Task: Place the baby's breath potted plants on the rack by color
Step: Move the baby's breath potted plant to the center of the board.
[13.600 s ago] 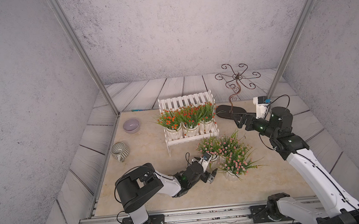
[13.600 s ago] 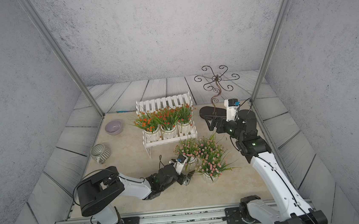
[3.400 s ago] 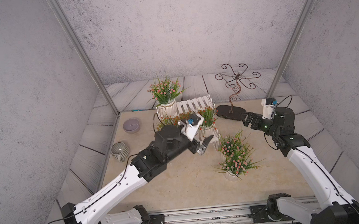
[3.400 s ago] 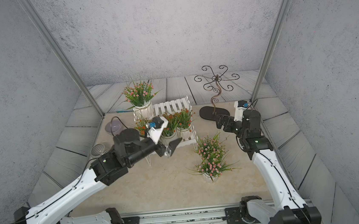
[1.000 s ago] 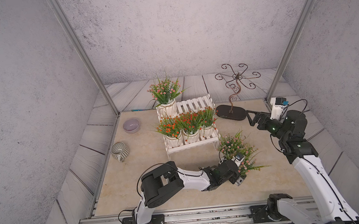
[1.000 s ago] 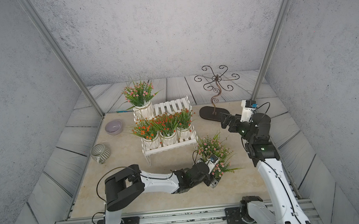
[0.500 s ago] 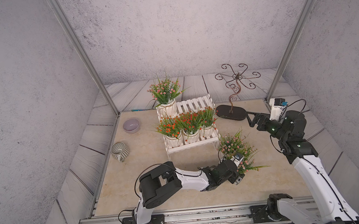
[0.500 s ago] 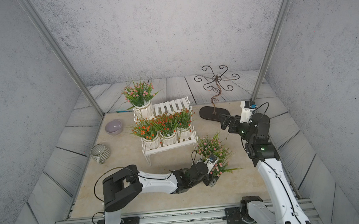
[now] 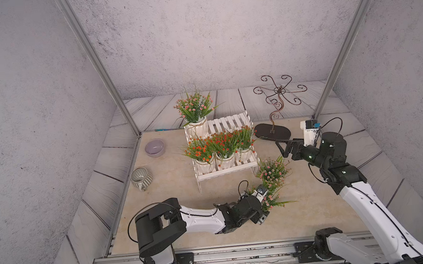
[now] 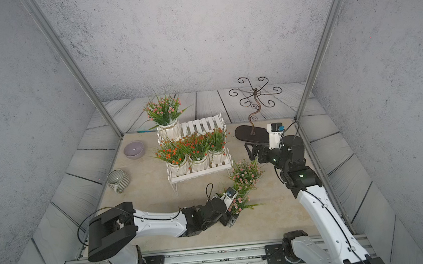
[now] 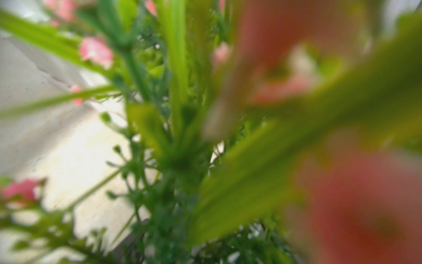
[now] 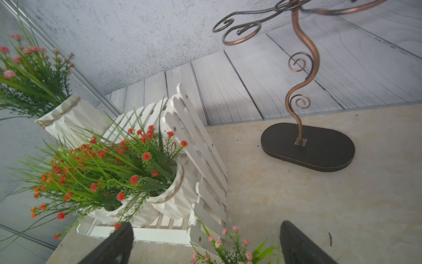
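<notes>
1. The left gripper (image 9: 262, 210) lies low over the table (image 9: 171, 191), buried in the leaves of the nearest pink baby's breath plant (image 9: 270, 200). Its pot is hidden, and the left wrist view shows only blurred foliage, so I cannot tell whether the jaws have closed on it.
2. Just behind stands the second pink plant (image 9: 272, 170), on the table beside the rack's front right corner, not yet picked up.
3. The right gripper (image 9: 281, 148) hovers near that plant with its jaws wide apart and nothing between them.
4. The rack (image 9: 228, 122) has its lower tier full: the three orange-red plants (image 9: 219, 143) stand side by side in white pots.
5. On the upper tier, one placed pink plant (image 9: 195, 109) stands at the left end; the slats beside it are bare.
6. By my judgement four of the six are sorted, and the two pink ones on the table belong in those free upper places.
</notes>
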